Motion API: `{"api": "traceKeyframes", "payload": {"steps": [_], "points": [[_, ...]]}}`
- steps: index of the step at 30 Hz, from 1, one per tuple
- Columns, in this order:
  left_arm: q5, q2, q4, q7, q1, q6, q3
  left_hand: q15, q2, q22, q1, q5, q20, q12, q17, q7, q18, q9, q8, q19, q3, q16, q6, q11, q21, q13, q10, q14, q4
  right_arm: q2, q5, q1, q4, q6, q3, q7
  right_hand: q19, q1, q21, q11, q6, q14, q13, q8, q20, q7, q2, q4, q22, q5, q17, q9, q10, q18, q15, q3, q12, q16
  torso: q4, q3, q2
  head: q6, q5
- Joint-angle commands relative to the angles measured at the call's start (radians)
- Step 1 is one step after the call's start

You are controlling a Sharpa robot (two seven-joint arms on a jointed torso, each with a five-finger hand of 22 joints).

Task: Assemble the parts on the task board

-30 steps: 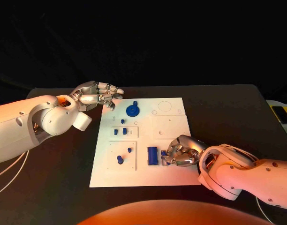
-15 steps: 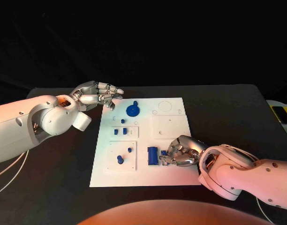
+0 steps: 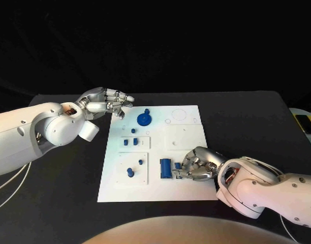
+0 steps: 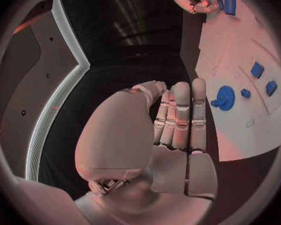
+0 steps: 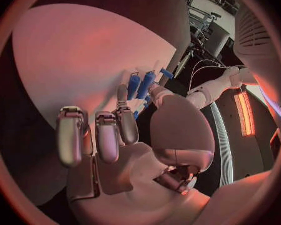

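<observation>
Surface: black desk against a dark backdrop; white rectangular task board lies at its middle.
Parts: blue round knobbed piece near the board's far edge; small blue pieces mid-board; two more in the near-left recess.
Right hand: hovers above the board's near right part, fingertips at the small blue piece beside the upright blue rectangular block; whether it grips the small piece, cannot tell.
Left hand: hangs off the board's far-left corner, fingers curled in, holding nothing.
</observation>
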Motion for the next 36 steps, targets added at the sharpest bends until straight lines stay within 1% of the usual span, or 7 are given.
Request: {"api": "traceKeyframes", "payload": {"steps": [1,11,14,16,18,23,36], "points": [[-0.004,0.001,0.001,0.002,0.000,0.015,0.000,0.000,0.008,0.002,0.007,0.005,-0.004,0.001,-0.001,0.002,0.014,-0.002,0.004,0.003,0.002,-0.007,-0.005,0.002,0.004,-0.001,-0.007,-0.003,-0.003,-0.008,-0.027,0.000,0.009,0.004,0.000,0.012,0.056,-0.001,0.005,0.000,0.007,0.089,0.099,0.006,-0.006,0.000,0.019,0.000,0.224,0.006,0.198,0.001,0.009,-0.016,-0.007,-0.012,0.004,-0.002,0.0001,0.0008,-0.001,-0.001,0.001],[-0.004,0.000,0.001,-0.002,0.000,0.016,0.000,0.000,0.011,0.003,0.008,0.005,-0.004,0.001,-0.001,0.002,0.014,-0.002,0.004,0.003,0.004,-0.007,-0.004,0.002,0.006,-0.001,-0.008,-0.003,-0.005,-0.021,-0.035,0.002,0.025,-0.001,0.000,0.013,0.057,0.024,0.008,-0.002,0.009,0.090,0.102,0.006,-0.008,-0.002,0.038,-0.004,0.225,0.033,0.200,0.000,0.012,-0.017,-0.008,-0.027,0.006,-0.001,0.0002,0.0002,-0.001,-0.002,-0.001],[-0.004,0.000,0.002,-0.003,0.000,0.016,0.000,0.000,0.011,0.003,0.008,0.005,-0.004,0.001,-0.001,0.002,0.014,-0.002,0.004,0.003,0.004,-0.007,-0.004,0.002,0.006,-0.001,-0.008,-0.003,-0.005,-0.023,-0.035,0.003,0.023,0.008,0.000,0.013,0.057,0.074,0.008,-0.003,0.008,0.090,0.103,0.004,-0.009,-0.002,0.053,-0.010,0.225,0.066,0.201,-0.003,0.013,-0.017,-0.009,-0.028,0.006,-0.001,0.0008,0.0001,-0.001,-0.002,-0.001],[-0.004,-0.001,0.001,-0.003,0.000,0.015,0.000,0.000,0.011,0.003,0.008,0.005,-0.004,0.001,-0.001,0.002,0.014,-0.002,0.004,0.003,0.004,-0.007,-0.004,0.002,0.006,-0.001,-0.008,-0.003,-0.005,-0.025,-0.035,0.003,0.021,0.019,0.000,0.014,0.057,0.114,0.009,-0.003,0.008,0.090,0.104,0.002,-0.009,-0.002,0.053,-0.021,0.225,0.076,0.202,-0.006,0.014,-0.017,-0.009,-0.027,0.006,0.000,0.0010,-0.0002,-0.001,-0.003,-0.002],[-0.004,-0.001,0.001,-0.004,0.000,0.015,0.000,0.000,0.011,0.003,0.008,0.005,-0.004,0.001,-0.001,0.002,0.014,-0.002,0.004,0.002,0.005,-0.007,-0.004,0.002,0.006,-0.001,-0.008,-0.003,-0.006,-0.026,-0.036,0.003,0.020,0.027,0.000,0.015,0.058,0.153,0.011,-0.003,0.008,0.090,0.104,0.000,-0.009,-0.002,0.056,-0.033,0.226,0.067,0.202,-0.009,0.014,-0.018,-0.009,-0.019,0.006,0.000,0.0009,-0.0003,-0.001,-0.003,-0.001],[-0.004,-0.001,0.001,-0.005,0.000,0.015,0.000,0.000,0.011,0.003,0.008,0.005,-0.004,0.001,-0.001,0.002,0.014,-0.002,0.004,0.002,0.005,-0.007,-0.004,0.002,0.006,-0.001,-0.008,-0.003,-0.006,-0.027,-0.036,0.004,0.020,0.052,0.000,0.022,0.058,0.187,0.012,-0.003,0.009,0.090,0.106,-0.003,-0.009,-0.003,0.050,-0.044,0.226,0.053,0.203,-0.013,0.014,-0.018,-0.009,-0.016,0.006,0.000,0.0004,0.0006,-0.001,-0.004,0.001],[-0.004,-0.003,0.001,-0.008,0.000,0.018,0.000,0.001,0.013,0.005,0.005,0.005,-0.003,0.001,-0.001,0.002,0.014,-0.002,0.004,0.001,0.006,-0.007,-0.004,0.002,0.008,-0.001,-0.008,-0.003,-0.005,-0.027,-0.040,0.004,0.018,0.061,0.000,0.029,0.058,0.184,0.013,-0.002,0.013,0.090,0.107,-0.005,-0.009,-0.001,0.049,-0.033,0.226,0.034,0.204,-0.015,0.015,-0.018,-0.008,-0.024,0.007,0.000,0.0010,0.0004,-0.001,-0.006,0.002]]}}
